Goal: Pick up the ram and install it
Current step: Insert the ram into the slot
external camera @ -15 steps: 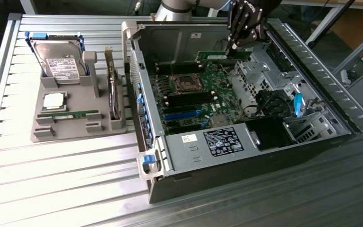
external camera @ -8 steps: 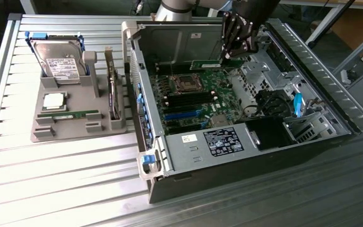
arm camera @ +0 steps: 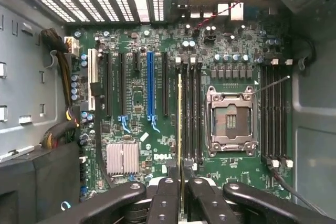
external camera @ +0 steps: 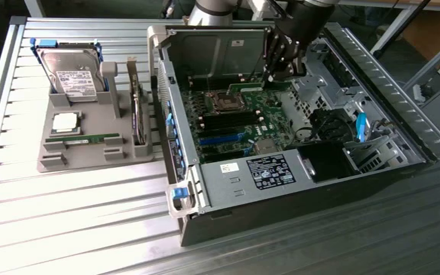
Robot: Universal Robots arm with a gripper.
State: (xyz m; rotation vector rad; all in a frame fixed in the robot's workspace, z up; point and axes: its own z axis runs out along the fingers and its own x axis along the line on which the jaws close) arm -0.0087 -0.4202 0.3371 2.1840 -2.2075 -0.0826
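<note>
A: Gripper is clamped on the ram, which juts straight out ahead of it, edge-on over the memory slots beside the empty processor socket.

B: Pickup looks done, so this seems the installing stage. Seating likely demands the stick squarely aligned with one slot, then pressed evenly.

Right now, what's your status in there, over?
End effector shut on the ram. Held edge-on over memory slots, beside empty processor socket. No obstruction seen.
</note>
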